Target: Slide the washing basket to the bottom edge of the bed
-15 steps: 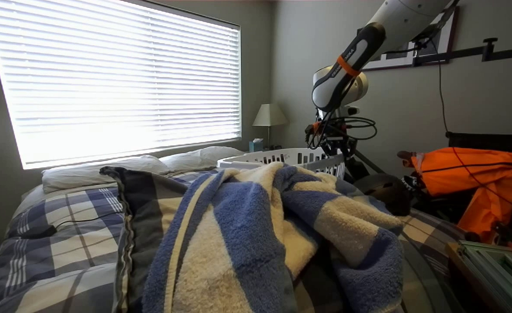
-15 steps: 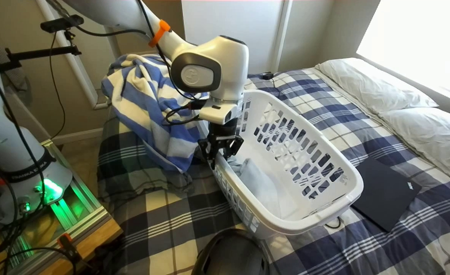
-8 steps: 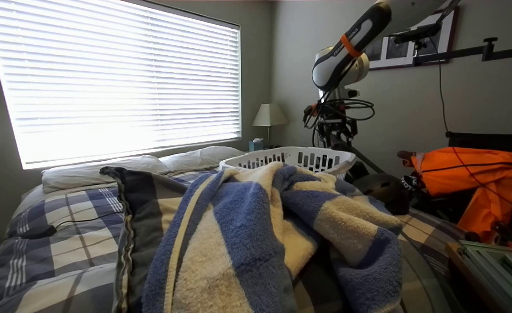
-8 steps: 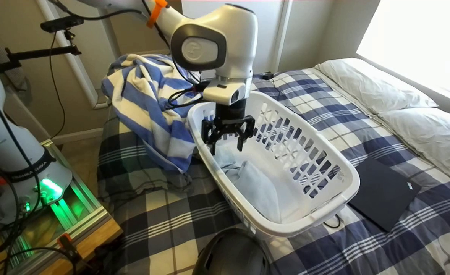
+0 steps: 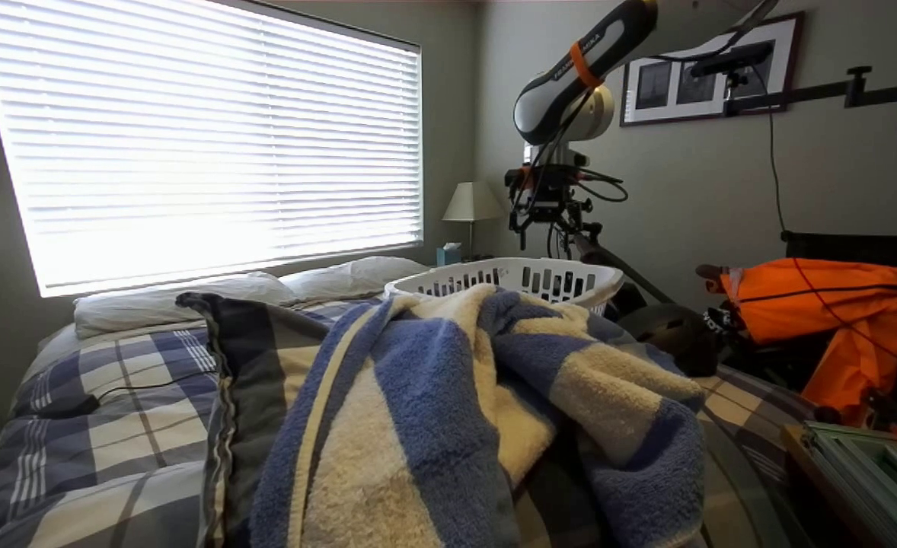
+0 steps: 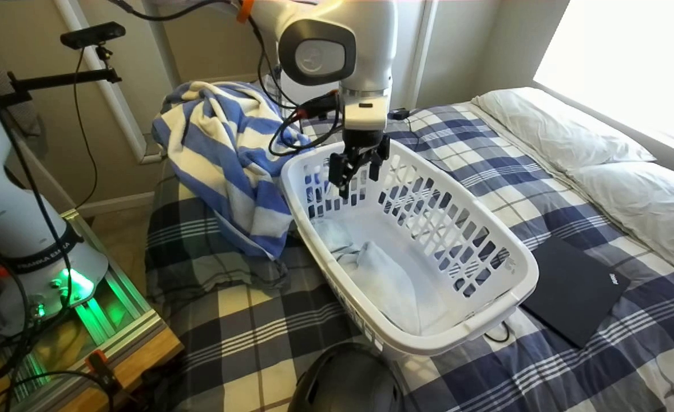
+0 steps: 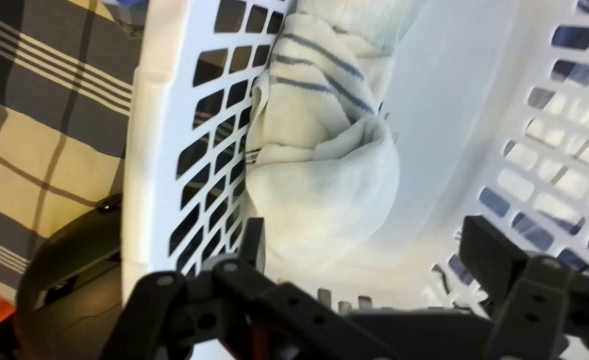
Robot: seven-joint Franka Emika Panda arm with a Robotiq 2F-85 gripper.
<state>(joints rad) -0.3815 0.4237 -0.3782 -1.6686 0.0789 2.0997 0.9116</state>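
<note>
Plastic, white and smooth, makes up the washing basket (image 6: 408,252), which sits on the bed (image 6: 245,337). In an exterior view the pillows (image 6: 560,123) are at two o'clock from it, and the bottom edge of the bed seems to be at nine. The basket should be light and a bit slippery, stiff with some bend, and hard to break. The best place to grab looks like the thick rim (image 7: 147,165), at nine o'clock in the wrist view; a pull there would likely slide it, though the bed might bunch up under it.

The jaws hang over the basket, spread wide, and pinch nothing. The slide looks not done yet.

In the basket is a crumpled white cloth (image 7: 324,195) with dark stripes, along the nine o'clock side in the wrist view. It may be one piece or two; that is hard to tell. It should add little weight.

A dark round thing (image 6: 345,383), maybe a helmet, lies just beside the basket at seven o'clock in an exterior view, and a striped towel (image 6: 228,154) is near at ten. Either could get in the way.
</note>
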